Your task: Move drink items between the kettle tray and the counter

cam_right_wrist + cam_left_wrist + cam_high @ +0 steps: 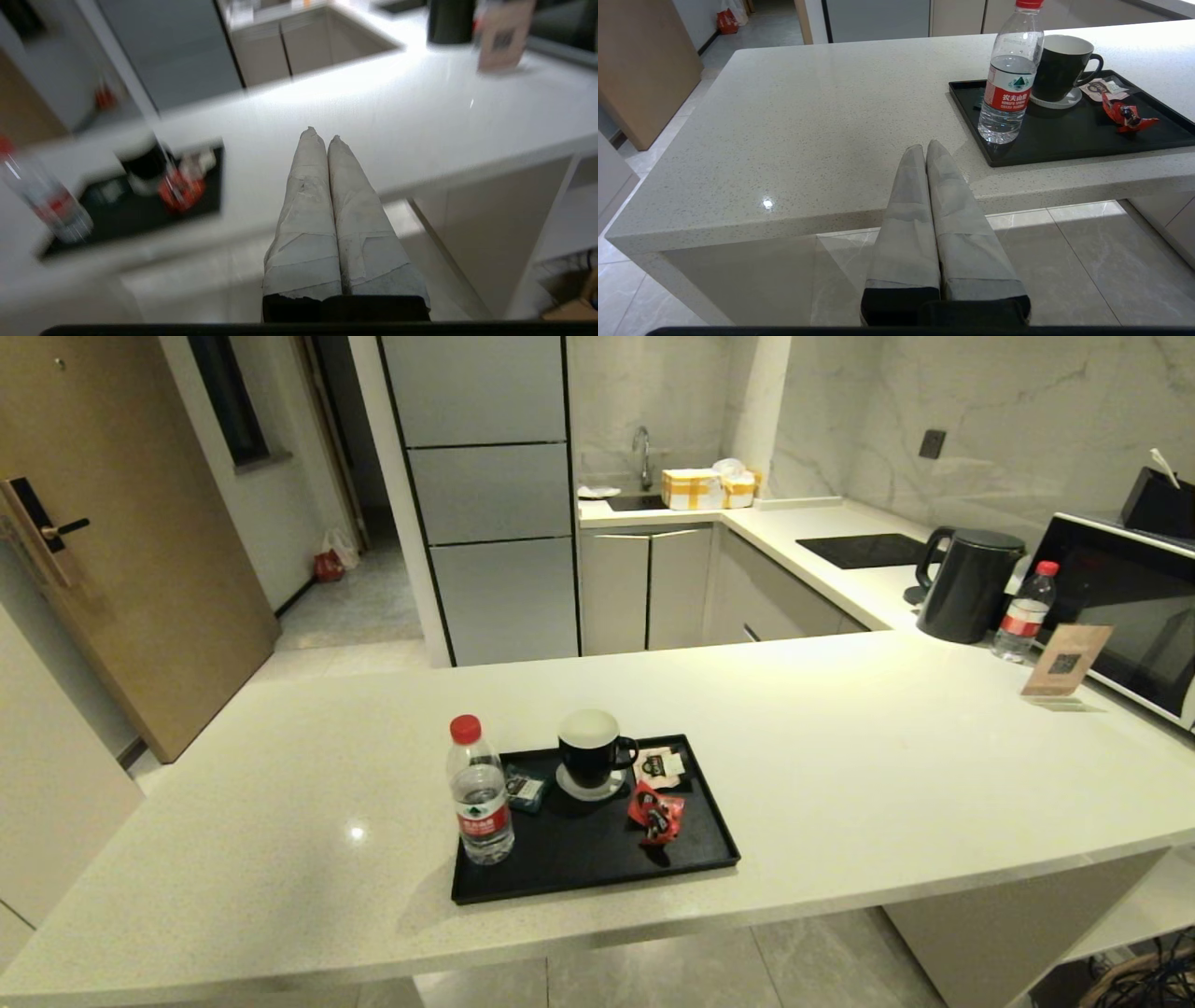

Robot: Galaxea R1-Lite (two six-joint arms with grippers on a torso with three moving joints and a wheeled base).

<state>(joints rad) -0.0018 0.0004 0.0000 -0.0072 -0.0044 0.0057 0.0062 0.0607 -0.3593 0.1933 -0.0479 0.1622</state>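
We note the red sachet (655, 812) lying on the kettle tray (597, 882) beside the mug (591, 750). Left gripper (926, 147) and right gripper (321, 135) hang off the counter (840, 775) edge, jaws pressed together, empty.

Both grippers' fingers (920, 186) are long, tapered, wrapped in pale grey tape above black bases.

Dim, warm indoor light fills the head view, with a bright patch on the tabletop (840, 728) before the kettle (971, 583) and a small pinpoint glare near the water bottle (480, 791), which casts a soft shadow forward-left. Straight lines bow toward the edges. The left wrist view is sharp; the right wrist view is smeared by motion blur, its tabletop washed out white.
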